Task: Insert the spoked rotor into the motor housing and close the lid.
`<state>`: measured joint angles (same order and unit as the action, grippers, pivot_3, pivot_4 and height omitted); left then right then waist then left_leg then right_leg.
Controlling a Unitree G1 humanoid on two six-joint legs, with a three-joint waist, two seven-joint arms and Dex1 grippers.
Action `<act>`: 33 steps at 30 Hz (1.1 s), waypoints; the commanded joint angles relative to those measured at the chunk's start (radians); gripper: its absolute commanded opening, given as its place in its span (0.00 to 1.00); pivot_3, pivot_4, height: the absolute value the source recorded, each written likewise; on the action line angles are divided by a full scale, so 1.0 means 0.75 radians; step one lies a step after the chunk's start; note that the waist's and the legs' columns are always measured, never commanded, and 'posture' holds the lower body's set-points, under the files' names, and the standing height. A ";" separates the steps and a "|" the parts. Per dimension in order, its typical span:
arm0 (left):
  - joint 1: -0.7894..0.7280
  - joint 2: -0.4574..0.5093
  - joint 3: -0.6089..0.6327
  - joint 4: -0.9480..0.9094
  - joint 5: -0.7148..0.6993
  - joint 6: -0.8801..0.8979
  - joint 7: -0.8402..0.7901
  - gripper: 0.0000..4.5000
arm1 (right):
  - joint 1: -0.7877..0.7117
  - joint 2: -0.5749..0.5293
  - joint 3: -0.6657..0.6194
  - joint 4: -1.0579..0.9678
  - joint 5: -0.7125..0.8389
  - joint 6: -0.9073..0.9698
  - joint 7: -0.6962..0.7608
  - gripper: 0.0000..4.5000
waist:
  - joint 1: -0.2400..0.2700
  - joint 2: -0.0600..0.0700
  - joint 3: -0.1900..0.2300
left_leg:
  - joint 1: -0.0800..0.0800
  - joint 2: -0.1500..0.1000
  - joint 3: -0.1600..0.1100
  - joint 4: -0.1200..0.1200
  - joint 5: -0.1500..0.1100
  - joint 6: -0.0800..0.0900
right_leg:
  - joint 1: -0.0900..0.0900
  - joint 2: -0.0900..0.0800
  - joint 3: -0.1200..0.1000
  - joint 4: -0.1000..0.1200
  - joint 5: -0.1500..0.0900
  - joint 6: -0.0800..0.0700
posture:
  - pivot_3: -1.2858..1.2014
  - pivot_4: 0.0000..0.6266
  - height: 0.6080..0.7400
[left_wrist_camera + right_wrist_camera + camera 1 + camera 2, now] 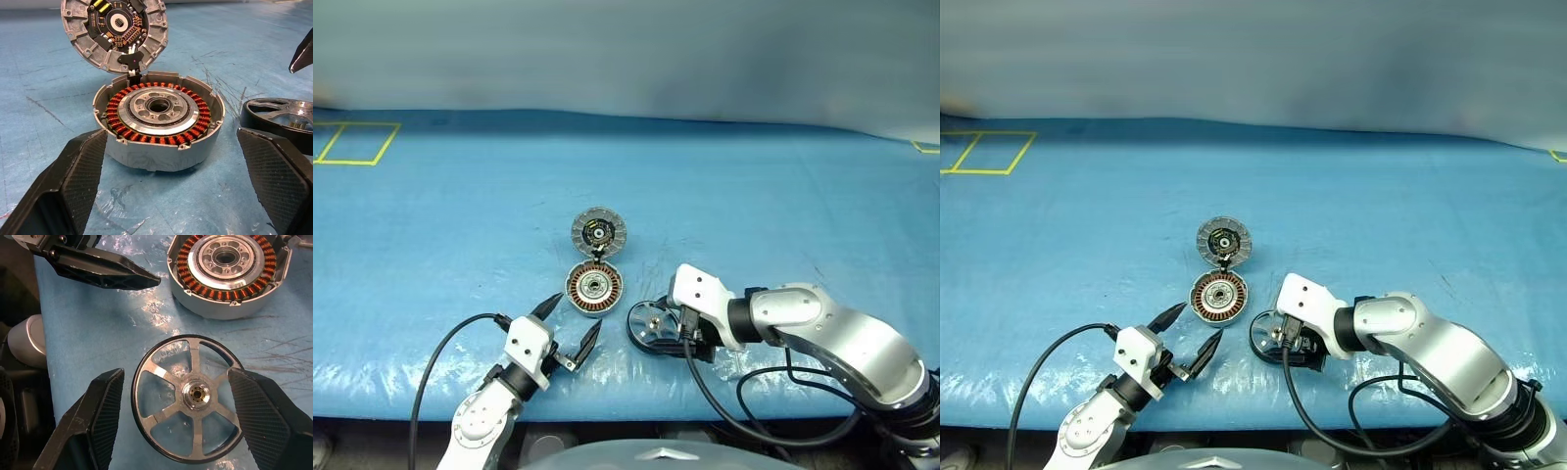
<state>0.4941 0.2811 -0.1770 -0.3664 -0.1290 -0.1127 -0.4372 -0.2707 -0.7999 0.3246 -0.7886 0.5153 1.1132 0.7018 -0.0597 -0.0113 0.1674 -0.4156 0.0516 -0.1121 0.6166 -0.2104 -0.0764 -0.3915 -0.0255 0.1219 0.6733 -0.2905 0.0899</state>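
Resting on the blue mat, rotor not yet in the housing

Lying flat on the blue table cover (783, 186), the spoked rotor (188, 399) sits just to the right of the motor housing (595, 288), close to it but apart. Its dark rim, silver spokes and small central hub face up in the right wrist view. The right gripper (188, 406) hangs over it with a black finger on either side of the rim; the fingers (105, 411) stand wide and a gap shows between the left pad and the ring, so it seems to straddle the rotor rather than hold it, though from the head views the contact is hard to judge.

The motor housing stands upright on the cover, its ring of copper-orange windings around a silver centre open to view. The lid (598, 232) stands swung back on the far side of the housing, joined to the housing's far rim by a small dark hinge piece, its inner face with a dark circuit centre turned toward the robot.

The left gripper (570, 329) is low over the cover on the near-left side of the housing, pointing at it, fingers spread fully and holding nothing. In the left wrist view its two pads (78, 181) frame the housing without touching it
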 commanded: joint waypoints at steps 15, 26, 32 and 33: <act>0.022 -0.004 0.002 -0.011 0.001 -0.038 0.007 1.00 | 0.041 0.028 0.096 0.149 -0.057 -0.046 -0.015 0.78 | 0.000 0.000 0.000 | 0.000 0.000 0.000 0.000 0.000 0.000 | 0.000 0.000 0.000 0.000 0.000 0.000 | 0.52 0.24 1.00; 0.030 -0.004 0.007 0.007 0.000 -0.056 0.003 1.00 | 0.052 0.031 0.105 0.178 -0.111 -0.029 -0.071 0.39 | -0.001 -0.003 -0.002 | 0.001 0.000 0.000 0.001 0.000 0.000 | 0.002 0.000 0.000 0.000 0.000 0.000 | 0.52 0.24 1.00; 0.024 -0.007 0.004 0.025 -0.002 -0.071 -0.002 1.00 | 0.043 0.013 0.087 0.149 -0.112 -0.017 -0.084 0.39 | -0.001 -0.003 -0.002 | 0.002 0.000 0.000 0.005 0.000 0.000 | 0.005 0.000 0.000 0.000 0.000 0.000 | 0.52 0.24 1.00; 0.023 -0.007 0.004 0.028 -0.002 -0.073 -0.003 1.00 | 0.033 -0.004 0.083 0.134 -0.110 -0.018 -0.074 0.39 | -0.001 -0.003 -0.002 | 0.003 0.000 0.000 0.006 0.000 0.000 | 0.005 0.000 0.000 0.000 0.000 0.000 | 0.52 0.24 1.00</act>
<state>0.5120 0.2785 -0.1721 -0.3419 -0.1289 -0.1421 -0.4374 -0.2403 -0.7790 0.4039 -0.6737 0.4495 1.0883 0.6539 -0.0602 -0.0136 0.1661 -0.4137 0.0516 -0.1122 0.6212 -0.2105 -0.0764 -0.3876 -0.0254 0.1219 0.6733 -0.2901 0.0903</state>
